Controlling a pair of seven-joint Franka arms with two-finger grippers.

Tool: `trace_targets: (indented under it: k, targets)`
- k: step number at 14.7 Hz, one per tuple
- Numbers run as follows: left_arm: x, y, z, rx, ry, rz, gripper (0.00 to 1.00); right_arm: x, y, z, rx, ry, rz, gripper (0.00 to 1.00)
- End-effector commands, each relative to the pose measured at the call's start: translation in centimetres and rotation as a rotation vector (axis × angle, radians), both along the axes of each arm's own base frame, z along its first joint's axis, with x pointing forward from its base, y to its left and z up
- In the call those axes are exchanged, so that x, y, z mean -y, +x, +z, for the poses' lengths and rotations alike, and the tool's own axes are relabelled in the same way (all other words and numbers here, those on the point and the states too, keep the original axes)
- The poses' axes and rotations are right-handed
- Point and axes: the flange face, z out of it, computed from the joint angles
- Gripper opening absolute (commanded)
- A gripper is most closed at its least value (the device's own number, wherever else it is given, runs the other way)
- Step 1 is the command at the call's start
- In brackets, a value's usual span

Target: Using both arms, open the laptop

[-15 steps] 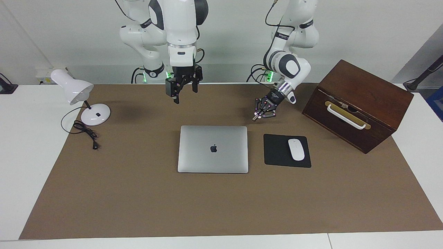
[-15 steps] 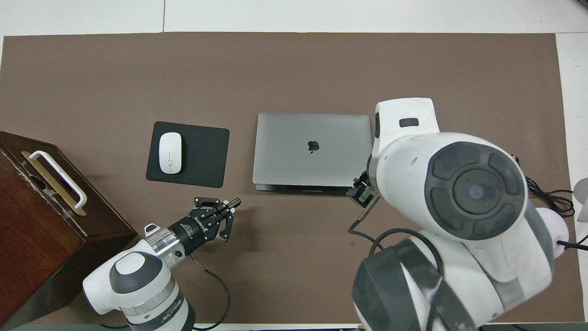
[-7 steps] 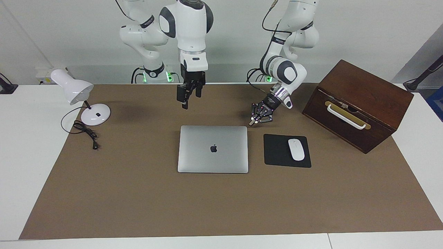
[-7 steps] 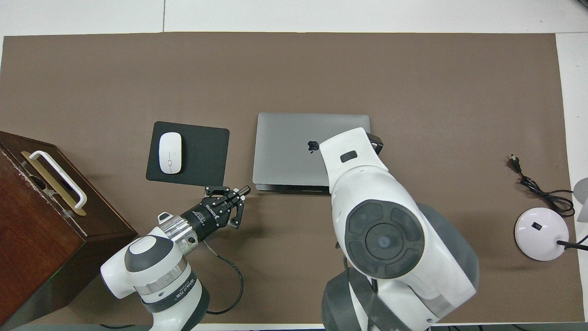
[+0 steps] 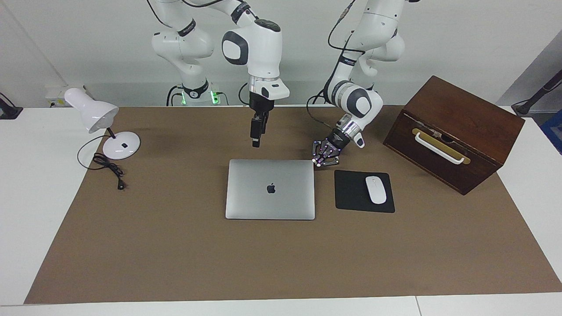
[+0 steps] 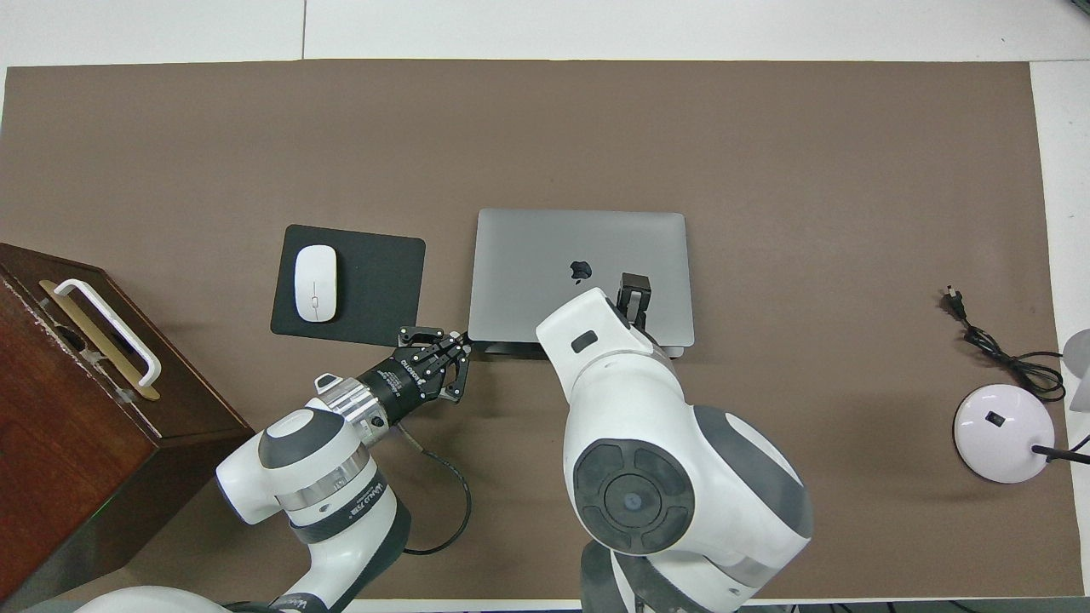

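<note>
laptop [image 5: 270, 189] beside mouse pad [image 5: 351, 192], mouse [image 5: 376, 189] on pad

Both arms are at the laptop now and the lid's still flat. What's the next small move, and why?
Probably ease the left gripper under the lid's edge at the corner it has reached: its fingertips are shut there, and the laptop lies closed. The right gripper hangs in the air over the lid's edge nearest the robots, touching nothing, so it should then lower onto it.
</note>
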Motion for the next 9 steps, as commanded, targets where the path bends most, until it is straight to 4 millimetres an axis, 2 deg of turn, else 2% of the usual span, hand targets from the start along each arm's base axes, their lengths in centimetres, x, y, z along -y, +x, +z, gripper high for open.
trace_targets:
  k: [1, 5, 9]
  targets:
    - [0.8, 1.1, -0.1, 0.015, -0.005, 0.017, 0.00, -0.3, -0.5, -1.9, 0.017, -0.013, 0.061, 0.93]
    - [1.3, 1.0, -0.9, 0.017, 0.007, 0.005, 0.00, -0.8, -0.7, -5.2, 0.027, -0.036, 0.109, 0.92]
    - [1.9, 1.3, -1.5, 0.020, 0.011, -0.002, 0.00, -2.4, -2.6, -7.4, 0.041, -0.061, 0.156, 0.91]
